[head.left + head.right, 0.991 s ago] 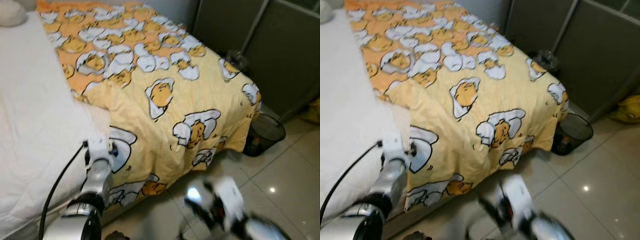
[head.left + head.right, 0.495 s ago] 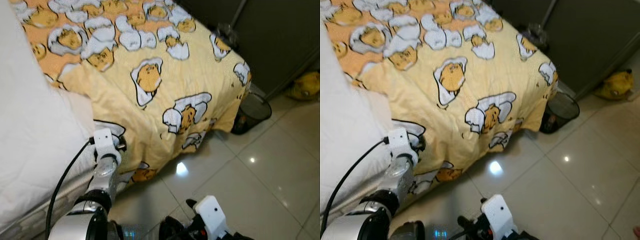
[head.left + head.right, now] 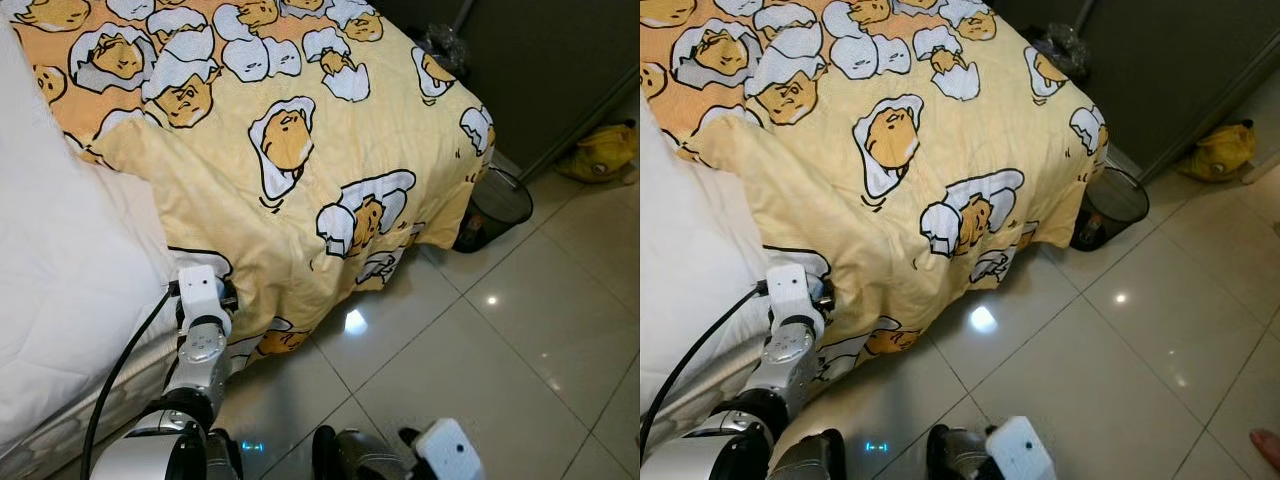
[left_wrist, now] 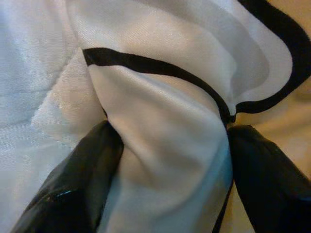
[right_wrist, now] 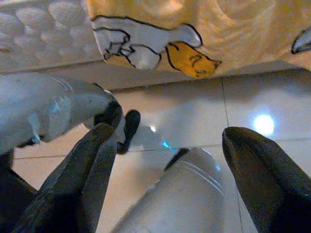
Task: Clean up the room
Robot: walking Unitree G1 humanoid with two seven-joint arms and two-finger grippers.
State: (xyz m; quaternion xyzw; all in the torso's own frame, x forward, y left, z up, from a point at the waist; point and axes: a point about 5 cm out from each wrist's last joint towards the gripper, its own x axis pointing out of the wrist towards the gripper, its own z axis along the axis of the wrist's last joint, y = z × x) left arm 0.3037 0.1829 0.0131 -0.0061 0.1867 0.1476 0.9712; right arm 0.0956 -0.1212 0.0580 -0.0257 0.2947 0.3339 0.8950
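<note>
Yellow blanket (image 3: 300, 150) edge between left pincer's open fingers; wastebasket (image 3: 497, 203) alongside.

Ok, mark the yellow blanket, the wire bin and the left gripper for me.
yellow blanket (image 3: 300, 200), left eye view, its flat top.
wire bin (image 3: 497, 197), left eye view, its rim.
left gripper (image 4: 165, 160), left wrist view, the fold between its fingertips.

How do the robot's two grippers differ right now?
The left gripper is up at the bed's edge, its fingers open around a fold of the yellow blanket; the right gripper hangs low over the floor tiles, fingers apart, holding nothing. Both have two black fingers.
</note>
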